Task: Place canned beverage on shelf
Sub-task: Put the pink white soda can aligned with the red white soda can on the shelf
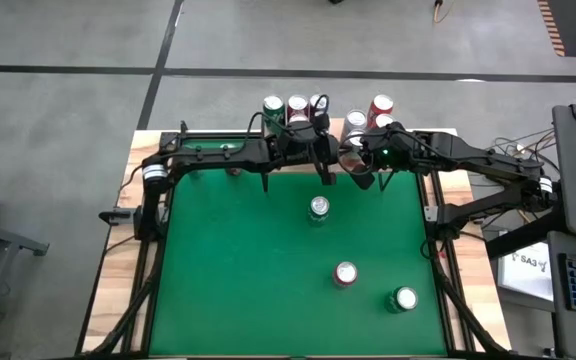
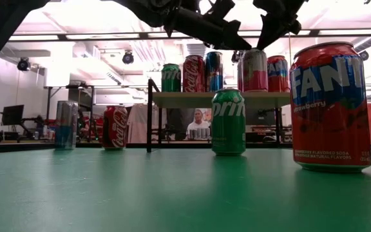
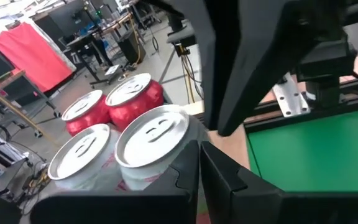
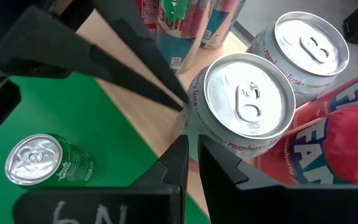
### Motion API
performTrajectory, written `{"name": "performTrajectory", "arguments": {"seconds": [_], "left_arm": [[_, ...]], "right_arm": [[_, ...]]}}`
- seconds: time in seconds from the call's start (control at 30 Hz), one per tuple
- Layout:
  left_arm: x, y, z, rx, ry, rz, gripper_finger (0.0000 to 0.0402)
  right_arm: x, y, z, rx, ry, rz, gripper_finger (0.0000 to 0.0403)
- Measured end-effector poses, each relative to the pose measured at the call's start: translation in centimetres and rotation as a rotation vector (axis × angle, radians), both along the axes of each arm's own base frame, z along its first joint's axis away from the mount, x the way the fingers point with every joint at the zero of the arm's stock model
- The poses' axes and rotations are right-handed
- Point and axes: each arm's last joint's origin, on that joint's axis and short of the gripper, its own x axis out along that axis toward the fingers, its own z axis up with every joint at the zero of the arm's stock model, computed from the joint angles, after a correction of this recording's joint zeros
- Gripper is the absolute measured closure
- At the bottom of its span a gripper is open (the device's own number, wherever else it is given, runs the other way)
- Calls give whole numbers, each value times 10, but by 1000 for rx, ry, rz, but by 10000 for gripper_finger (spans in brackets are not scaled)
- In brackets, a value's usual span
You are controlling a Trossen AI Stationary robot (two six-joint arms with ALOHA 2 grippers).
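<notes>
Shelf [image 1: 346, 134] at the table's far edge, long axis across it. High view shows only can tops; low view reads the Sprite can [image 2: 228, 121] and Fanta strawberry can [image 2: 330, 106], both upright on the green table [image 1: 268, 270]. Right wrist view reads "raspberry lime" on a shelf can [image 4: 241, 109]. Left gripper [image 1: 320, 172] and right gripper [image 1: 360, 172] hang at the shelf front, jaws closed, empty.

Shelf [image 2: 218, 98] top board — hidden under arms and cans
</notes>
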Motion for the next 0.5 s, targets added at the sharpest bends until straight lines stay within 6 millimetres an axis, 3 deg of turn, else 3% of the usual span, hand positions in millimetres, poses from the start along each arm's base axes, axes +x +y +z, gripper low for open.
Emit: {"name": "performTrajectory", "arguments": {"seconds": [0.23, 0.37, 0.5], "left_arm": [[1, -7, 5, 32, 0, -12, 402], [0, -4, 25, 98, -44, 36, 402], [-2, 3, 33, 125, -57, 59, 402]], "right_arm": [[-3, 1, 2, 3, 20, 4, 375], [-9, 2, 15, 15, 20, -10, 375], [-15, 4, 30, 1, -33, -10, 375]]}}
